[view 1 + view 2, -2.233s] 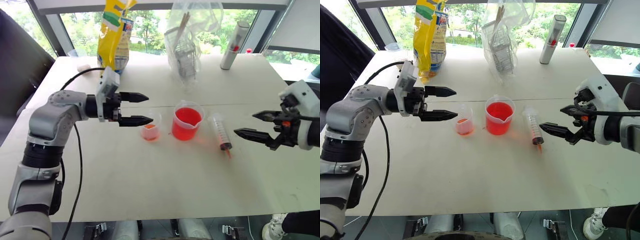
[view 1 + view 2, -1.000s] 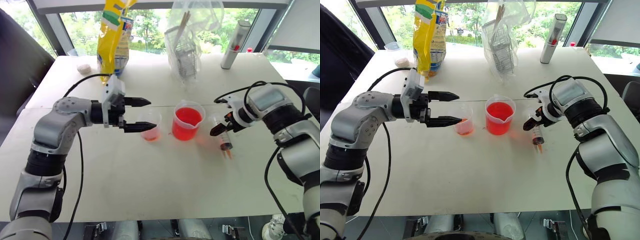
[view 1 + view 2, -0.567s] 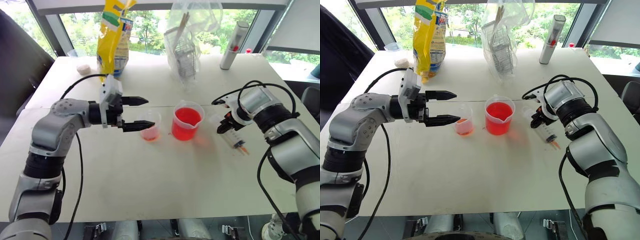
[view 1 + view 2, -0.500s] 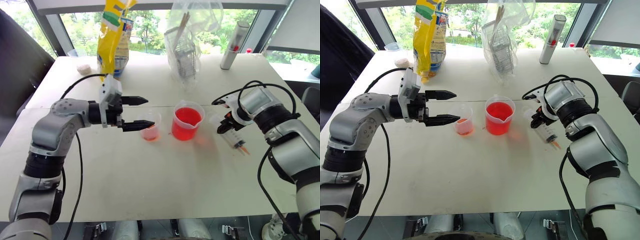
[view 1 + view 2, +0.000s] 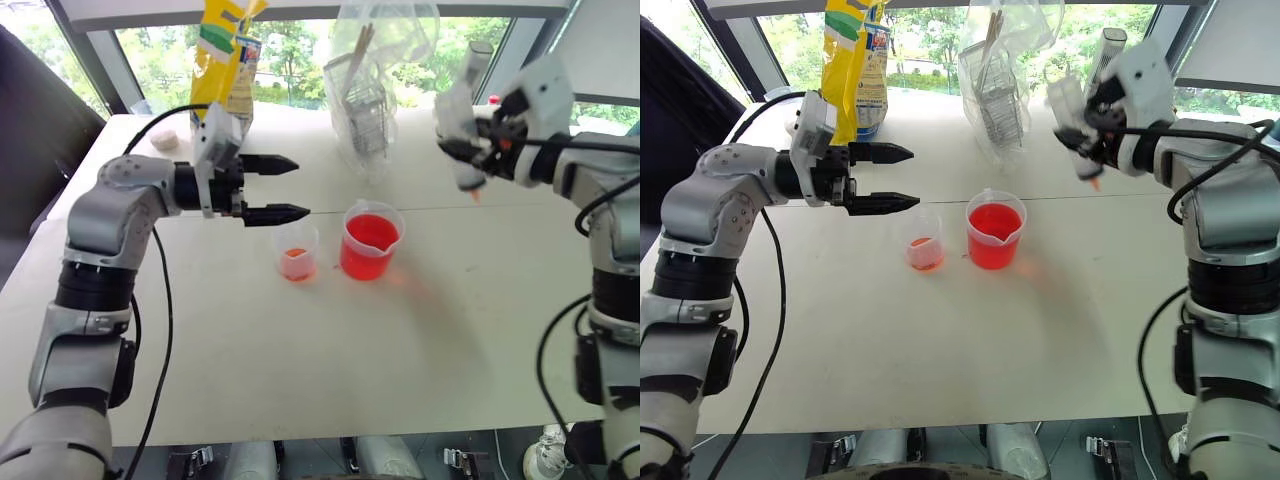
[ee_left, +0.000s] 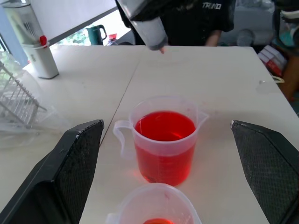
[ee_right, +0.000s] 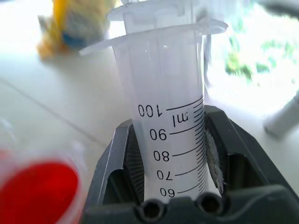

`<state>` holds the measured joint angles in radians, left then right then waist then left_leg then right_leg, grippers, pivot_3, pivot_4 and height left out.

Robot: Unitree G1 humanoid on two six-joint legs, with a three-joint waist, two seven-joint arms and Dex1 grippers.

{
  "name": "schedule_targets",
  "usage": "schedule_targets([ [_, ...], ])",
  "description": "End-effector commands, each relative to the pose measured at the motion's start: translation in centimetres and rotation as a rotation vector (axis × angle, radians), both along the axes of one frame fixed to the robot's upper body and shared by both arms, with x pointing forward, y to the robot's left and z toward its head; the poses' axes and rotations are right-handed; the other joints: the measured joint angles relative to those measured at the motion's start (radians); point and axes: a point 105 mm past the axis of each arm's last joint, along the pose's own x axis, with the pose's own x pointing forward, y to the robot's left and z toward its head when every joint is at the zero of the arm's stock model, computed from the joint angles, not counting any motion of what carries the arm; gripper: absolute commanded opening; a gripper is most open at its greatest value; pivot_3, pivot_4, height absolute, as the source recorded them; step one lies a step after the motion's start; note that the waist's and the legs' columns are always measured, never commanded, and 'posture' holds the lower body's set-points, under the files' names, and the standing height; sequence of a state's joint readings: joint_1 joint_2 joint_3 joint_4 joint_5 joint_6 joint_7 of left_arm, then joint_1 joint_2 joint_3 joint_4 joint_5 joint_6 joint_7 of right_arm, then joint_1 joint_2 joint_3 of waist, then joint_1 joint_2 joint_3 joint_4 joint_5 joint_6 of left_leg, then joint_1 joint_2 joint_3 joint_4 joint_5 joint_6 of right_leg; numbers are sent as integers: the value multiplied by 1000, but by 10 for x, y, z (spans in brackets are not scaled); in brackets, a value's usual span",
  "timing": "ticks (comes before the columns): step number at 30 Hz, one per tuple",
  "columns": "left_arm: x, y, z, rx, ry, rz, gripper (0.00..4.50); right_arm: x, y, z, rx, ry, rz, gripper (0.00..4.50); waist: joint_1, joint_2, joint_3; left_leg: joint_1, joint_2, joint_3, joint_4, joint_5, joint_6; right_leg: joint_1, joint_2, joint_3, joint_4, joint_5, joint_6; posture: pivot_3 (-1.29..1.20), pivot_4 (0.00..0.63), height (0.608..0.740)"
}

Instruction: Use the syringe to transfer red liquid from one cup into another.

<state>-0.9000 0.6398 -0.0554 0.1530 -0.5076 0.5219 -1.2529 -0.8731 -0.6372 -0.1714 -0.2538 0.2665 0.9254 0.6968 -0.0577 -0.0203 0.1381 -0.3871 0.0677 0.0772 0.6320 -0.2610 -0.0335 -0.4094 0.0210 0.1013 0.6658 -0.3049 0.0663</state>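
My right gripper [image 5: 470,150] is shut on the syringe [image 5: 458,125] and holds it high above the table, orange tip [image 5: 1095,183] pointing down, behind and to the right of the larger cup [image 5: 370,243]. The right wrist view shows the syringe barrel [image 7: 163,116] with its scale clamped between the pads. The larger cup holds red liquid [image 5: 368,235]. Left of it stands the smaller cup [image 5: 296,250] with a little red liquid at its bottom. My left gripper [image 5: 298,186] hangs open above and left of the smaller cup, fingers pointing right, holding nothing.
At the back of the table stand a yellow bag [image 5: 225,60], a clear plastic bag over a wire rack [image 5: 375,90] and a grey-white tube with a red mark [image 5: 1102,55]. A person in a dark shirt [image 6: 196,23] is beyond the table's right side.
My right gripper has closed on the syringe and lifted it off the table, swinging it up and back with the tip down. The left gripper has risen slightly, still open.
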Motion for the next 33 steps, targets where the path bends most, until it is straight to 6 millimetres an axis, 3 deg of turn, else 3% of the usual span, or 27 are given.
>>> schedule_targets([
  [1, 2, 1, 21, -12, -57, -25, 4500, -13, 18, 27, 93, -156, 56, 1387, 1, 0, 0, 0, 0, 0, 0, 0, 0, 0, 0, 0, 0, 0, 0, 0, 150, 739],
  [5, 5, -4, 28, -12, -80, -44, 4500, -26, 41, 9, 195, -130, 184, 1387, 8, 0, 0, -1, 0, 0, 0, 0, 0, 0, -2, 0, -1, 0, 0, 0, 150, 739],
  [11, 11, -16, 45, -39, -115, -72, 4500, -32, 61, -28, 268, -71, 220, 1387, 17, 0, 0, -3, -1, 0, 2, 0, 0, 0, -2, -1, -1, 0, 0, 0, 150, 739],
  [19, 18, -43, 55, -72, -123, -126, 4500, -26, 64, -66, 264, -20, 183, 1387, 10, 0, 0, -2, -1, 0, 1, 0, 0, 0, -1, -1, -1, 0, 0, 0, 150, 739],
  [24, 16, -61, 53, -89, -110, -180, 4500, -22, 62, -80, 260, -6, 164, 1387, 12, 0, 0, -2, -1, 0, 1, 0, 0, 0, -1, -1, -1, 0, 0, 0, 150, 739],
  [33, 19, -77, 46, -98, -71, -194, 4500, -19, 62, -94, 240, 1, 147, 1387, 13, 0, 0, -2, -1, 0, 1, 0, 0, 0, -1, -1, -1, 0, 0, 0, 150, 739],
])
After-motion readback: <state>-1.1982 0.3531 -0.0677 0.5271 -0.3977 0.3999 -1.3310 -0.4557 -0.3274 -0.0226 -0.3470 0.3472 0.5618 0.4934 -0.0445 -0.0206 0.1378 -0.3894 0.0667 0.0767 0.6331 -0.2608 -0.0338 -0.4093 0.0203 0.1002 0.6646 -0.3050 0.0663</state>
